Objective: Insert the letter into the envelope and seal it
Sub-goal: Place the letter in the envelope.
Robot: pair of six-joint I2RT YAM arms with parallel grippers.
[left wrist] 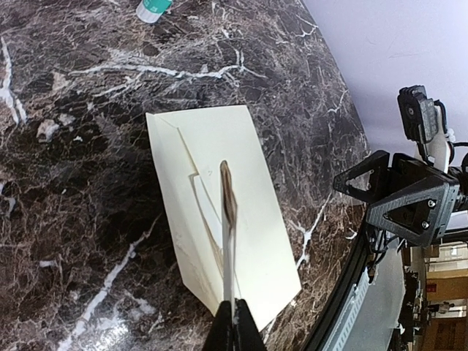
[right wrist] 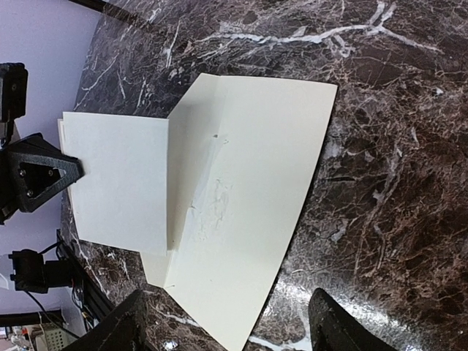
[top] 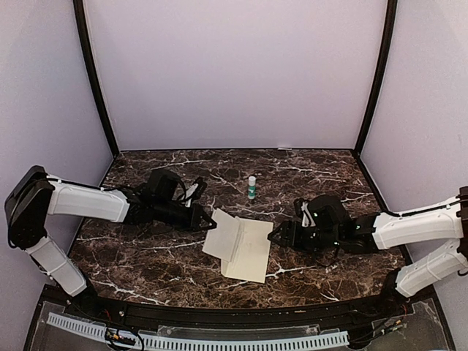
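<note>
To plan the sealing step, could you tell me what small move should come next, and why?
Probably the right pincer should lower to steady the edge of the envelope: it hovers open there while the shut left pincer holds a pale sheet upright over it.

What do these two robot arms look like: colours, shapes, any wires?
The left arm and right arm have white tubular shells linked by black joints. The left gripper and right gripper are black and angular, with triangular finger pieces. A thin black cable runs along the right arm.
</note>
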